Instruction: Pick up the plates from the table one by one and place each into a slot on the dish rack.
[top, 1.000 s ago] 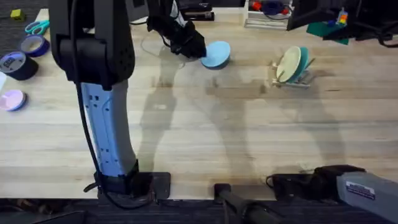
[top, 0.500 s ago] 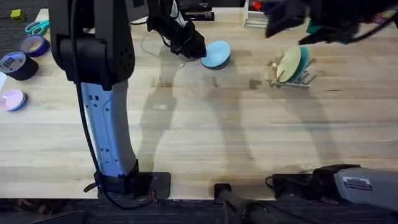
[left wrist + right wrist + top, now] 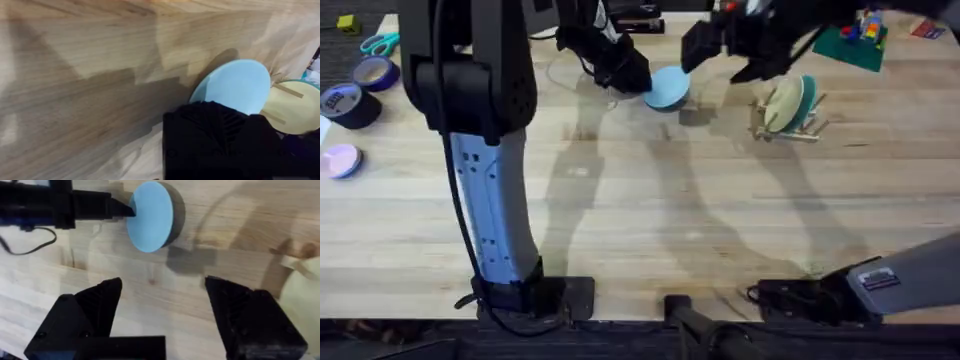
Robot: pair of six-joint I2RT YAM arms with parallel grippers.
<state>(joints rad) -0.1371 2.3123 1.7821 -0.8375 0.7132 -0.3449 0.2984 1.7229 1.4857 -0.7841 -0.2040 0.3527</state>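
A light sky-blue plate (image 3: pixel 669 88) (image 3: pixel 149 216) (image 3: pixel 236 85) is tilted at the back middle of the table (image 3: pixel 650 220). My left gripper (image 3: pixel 632 76) (image 3: pixel 125 210) is shut on the plate's left edge. The dish rack (image 3: pixel 788 130) stands to the right; a teal plate (image 3: pixel 808 98) stands upright in it behind a cream-yellow one (image 3: pixel 785 103) (image 3: pixel 292 109). My right gripper (image 3: pixel 715 45) (image 3: pixel 165 310) hangs high between the blue plate and the rack. It is open, with nothing between its fingers.
Tape rolls (image 3: pixel 350 100), a pink roll (image 3: pixel 340 160) and scissors (image 3: pixel 380 43) lie at the far left. A green mat with toys (image 3: pixel 855 40) lies at the back right, and a thin cable (image 3: pixel 560 70) beside the left gripper.
My right arm has swung from the back right leftward, past the rack towards the blue plate. The left gripper and the blue plate have stayed put.
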